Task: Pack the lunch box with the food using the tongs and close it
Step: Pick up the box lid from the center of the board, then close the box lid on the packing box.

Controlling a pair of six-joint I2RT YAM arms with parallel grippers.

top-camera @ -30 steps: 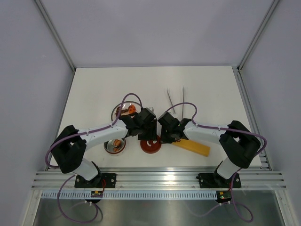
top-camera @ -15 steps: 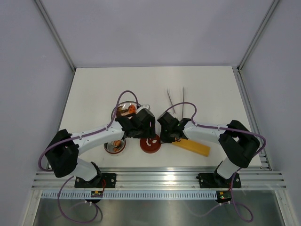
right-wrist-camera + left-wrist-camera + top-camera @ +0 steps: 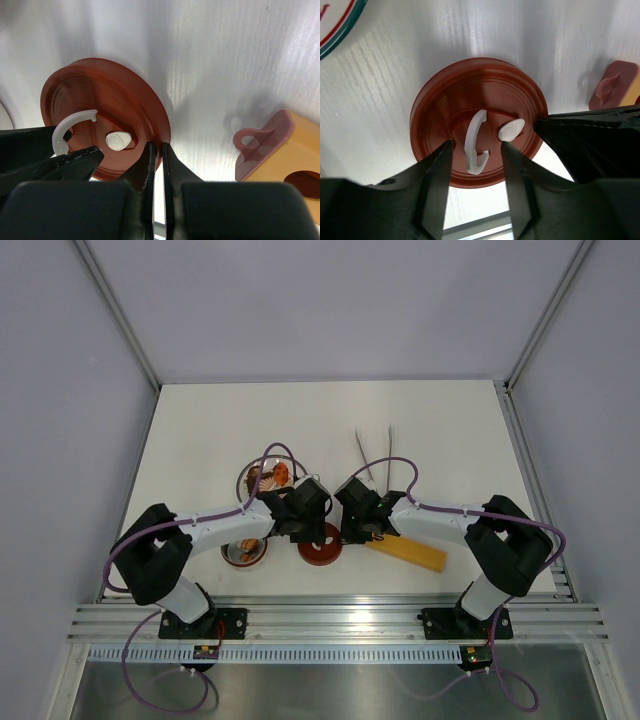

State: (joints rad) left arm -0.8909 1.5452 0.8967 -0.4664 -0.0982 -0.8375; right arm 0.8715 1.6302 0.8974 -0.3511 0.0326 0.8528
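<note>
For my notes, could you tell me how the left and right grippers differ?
The left gripper has fingers apart, straddling the white handle on the lid; the right gripper has fingers shut on nothing. The left sits over its middle, the right at its rim. Both are near it.

The lunch box [image 3: 244,551], small, round and steel inside, stands open near the front edge of the table [image 3: 200,430], with an orange-brown piece in it. Its dark-red lid [image 3: 479,135] lies flat just to its right, white curl uppermost. More food [image 3: 268,478], brown and orange, lies farther back. The slim silver tongs [image 3: 373,452] lie flat beyond, their V spreading away.
</note>
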